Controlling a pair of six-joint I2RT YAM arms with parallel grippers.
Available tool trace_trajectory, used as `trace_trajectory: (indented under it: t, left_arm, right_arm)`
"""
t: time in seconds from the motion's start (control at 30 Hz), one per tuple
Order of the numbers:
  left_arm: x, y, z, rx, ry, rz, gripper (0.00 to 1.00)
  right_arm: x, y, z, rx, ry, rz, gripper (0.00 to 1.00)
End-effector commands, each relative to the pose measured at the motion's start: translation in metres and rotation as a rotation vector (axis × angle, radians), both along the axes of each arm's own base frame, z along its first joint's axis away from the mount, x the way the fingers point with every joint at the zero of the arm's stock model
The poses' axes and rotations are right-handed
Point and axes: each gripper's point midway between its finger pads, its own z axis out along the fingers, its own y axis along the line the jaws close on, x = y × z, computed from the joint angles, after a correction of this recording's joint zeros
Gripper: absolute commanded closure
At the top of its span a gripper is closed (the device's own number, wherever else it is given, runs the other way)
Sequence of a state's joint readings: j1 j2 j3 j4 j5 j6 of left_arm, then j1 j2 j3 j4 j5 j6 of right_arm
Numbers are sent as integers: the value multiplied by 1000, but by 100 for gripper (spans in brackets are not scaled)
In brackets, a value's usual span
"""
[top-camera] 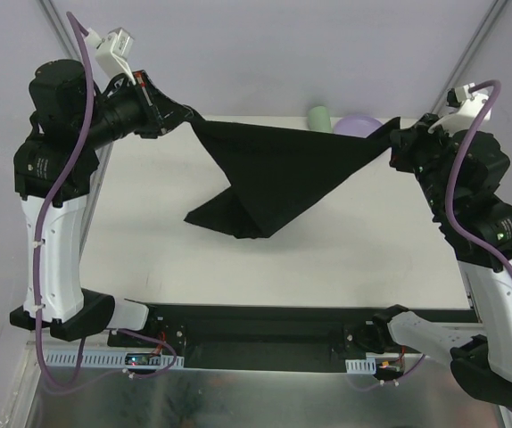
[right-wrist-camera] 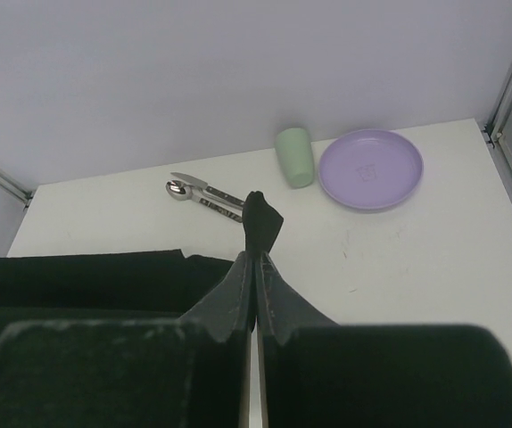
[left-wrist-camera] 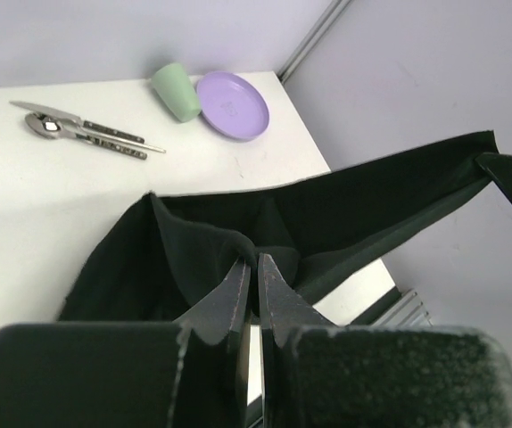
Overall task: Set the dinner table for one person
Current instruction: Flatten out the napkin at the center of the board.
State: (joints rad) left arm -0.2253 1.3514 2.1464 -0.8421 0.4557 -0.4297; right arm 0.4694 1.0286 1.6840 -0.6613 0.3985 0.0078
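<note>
A black cloth mat (top-camera: 278, 174) hangs stretched between my two grippers above the white dinner table (top-camera: 149, 241); its lower fold hangs above the tabletop. My left gripper (top-camera: 192, 119) is shut on one corner of the mat (left-wrist-camera: 194, 259). My right gripper (top-camera: 392, 135) is shut on the opposite corner (right-wrist-camera: 261, 223). A purple plate (right-wrist-camera: 370, 168), a green cup (right-wrist-camera: 295, 157) and metal cutlery (right-wrist-camera: 204, 193) lie at the table's far edge; in the left wrist view the plate (left-wrist-camera: 232, 105), cup (left-wrist-camera: 177, 89) and cutlery (left-wrist-camera: 86, 130) also show.
Grey frame rails (right-wrist-camera: 509, 80) rise at the table's far corners. The cup (top-camera: 318, 119) and plate (top-camera: 359, 125) peek out behind the raised mat in the top view. The arm bases and a black rail (top-camera: 265, 334) sit along the near edge.
</note>
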Motion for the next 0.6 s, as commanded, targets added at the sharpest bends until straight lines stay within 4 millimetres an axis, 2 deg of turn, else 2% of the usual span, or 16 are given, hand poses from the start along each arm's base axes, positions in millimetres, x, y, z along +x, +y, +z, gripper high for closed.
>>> trace_trajectory:
  t: [0.0,0.03,0.3,0.57]
  left_arm:
    - [7,36,47,56,-191,178,100]
    - [2,39,54,62,-210,185,100]
    - [-5,57,61,99,-255,270,100]
    - [-25,98,84,155,-356,467,100]
  right_arm:
    - [-15,-46,42,-42,-121,-174,99]
    - [-17,-47,48,-44,-134,-174,99]
    - [-26,-54,68,-27,-216,-189,99]
    - [-38,-70,81,-21,-275,-246,99]
